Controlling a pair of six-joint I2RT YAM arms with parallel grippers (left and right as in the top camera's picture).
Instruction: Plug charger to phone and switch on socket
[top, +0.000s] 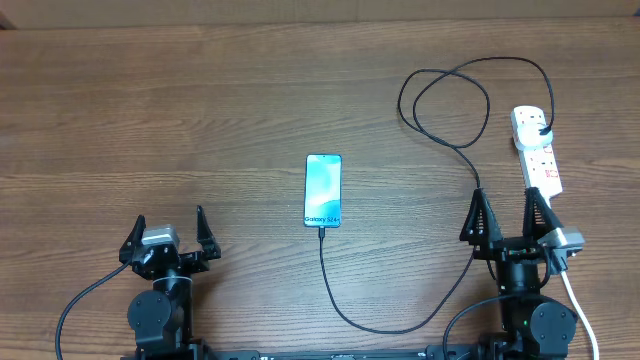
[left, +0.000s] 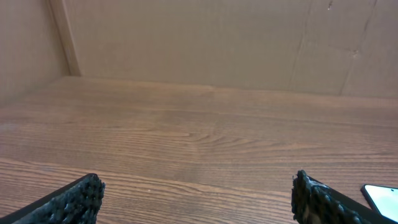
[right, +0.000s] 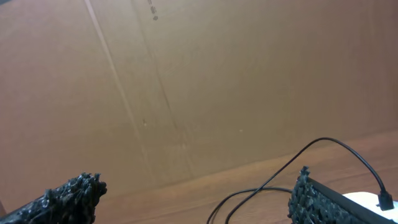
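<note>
The phone (top: 323, 190) lies face up mid-table, its light blue screen lit; a corner also shows in the left wrist view (left: 382, 198). The black charger cable (top: 380, 322) has its tip in the phone's near end, loops along the front edge, runs past the right arm and curls at the back to its black plug (top: 541, 130) in the white power strip (top: 538, 152). The cable also shows in the right wrist view (right: 280, 180). My left gripper (top: 168, 222) is open and empty at the front left. My right gripper (top: 508, 203) is open and empty just in front of the strip.
The strip's white lead (top: 583, 308) runs down past the right arm to the front edge. A brown cardboard wall (left: 211, 43) stands behind the wooden table (top: 150, 120).
</note>
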